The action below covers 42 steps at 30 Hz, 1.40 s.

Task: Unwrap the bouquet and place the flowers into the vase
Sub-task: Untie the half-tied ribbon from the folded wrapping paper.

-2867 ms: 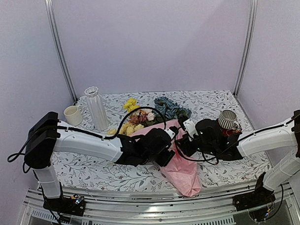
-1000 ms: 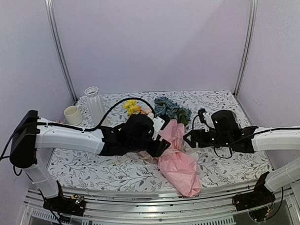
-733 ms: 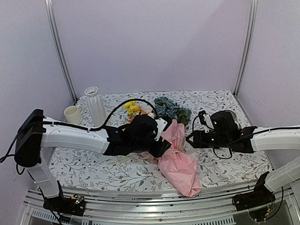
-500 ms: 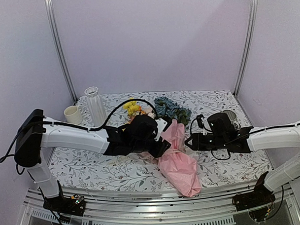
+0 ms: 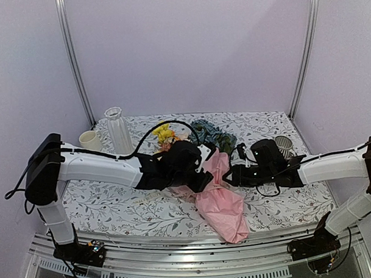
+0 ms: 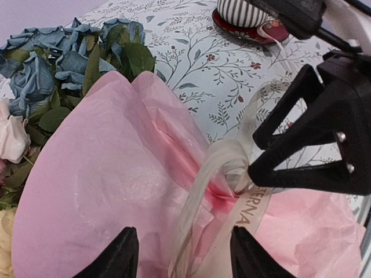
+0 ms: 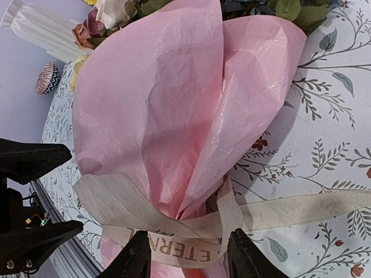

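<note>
Top external view tells me the job has barely begun. On the table (image 5: 108, 206), the bouquet (image 5: 221, 202) lies across the middle, its blooms toward the far edge and its wrapped tail reaching almost to the near edge. The pink paper is on and the ribbon (image 7: 174, 223) is knotted round the neck, with 1 tail trailing flat toward the right edge. The vase (image 5: 118, 134) stands upright near the far left corner, just beside a cream mug (image 5: 90, 142), with 0 of the flowers (image 6: 52, 69) in it. Untying, peeling the paper and every transfer are all left.

Room is tight at the neck, where the 2 grippers meet nearly head to head. The striped cup (image 5: 283, 146) sits close behind my right arm, so I would judge a backward pull risky. The left side of the table toward the vase offers the freest path.

The left gripper (image 6: 184, 255) is part open over the wrapped neck. The right gripper (image 7: 191, 255) straddles the knot; I cannot tell whether it has bitten.
</note>
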{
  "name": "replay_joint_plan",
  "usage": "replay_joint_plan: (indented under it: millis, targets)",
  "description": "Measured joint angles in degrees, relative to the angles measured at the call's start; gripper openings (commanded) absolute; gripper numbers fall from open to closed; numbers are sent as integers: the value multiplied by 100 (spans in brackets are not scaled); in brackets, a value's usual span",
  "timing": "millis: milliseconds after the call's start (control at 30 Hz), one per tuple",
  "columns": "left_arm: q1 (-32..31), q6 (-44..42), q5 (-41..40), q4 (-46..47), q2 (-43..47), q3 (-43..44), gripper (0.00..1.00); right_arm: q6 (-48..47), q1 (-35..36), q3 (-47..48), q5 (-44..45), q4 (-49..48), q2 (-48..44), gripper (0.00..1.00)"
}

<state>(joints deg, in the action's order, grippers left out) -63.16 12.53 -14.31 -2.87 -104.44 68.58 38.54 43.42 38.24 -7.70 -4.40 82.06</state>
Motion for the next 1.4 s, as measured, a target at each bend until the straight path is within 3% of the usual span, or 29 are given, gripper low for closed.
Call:
replay_joint_plan:
  millis: [167, 400, 567, 933, 1400]
  targets:
    - [0, -129, -136, -142, -212, 319, 63, -243, 0, -2, 4, 2, -4, 62]
    - [0, -262, -313, -275, -474, 704, 60, -960, 0, -74, -4, -114, -249, 64]
    - [7, -216, -566, -343, -507, 728, 58, -1537, 0, -142, -44, -328, -293, 63]
    - [81, 37, -872, -216, 111, 28, 57, -2288, 0, -131, -168, -999, 273, 48]
    - [105, 149, -1049, -87, 540, -350, 57, -2594, 0, 269, -219, -1134, 815, 47]
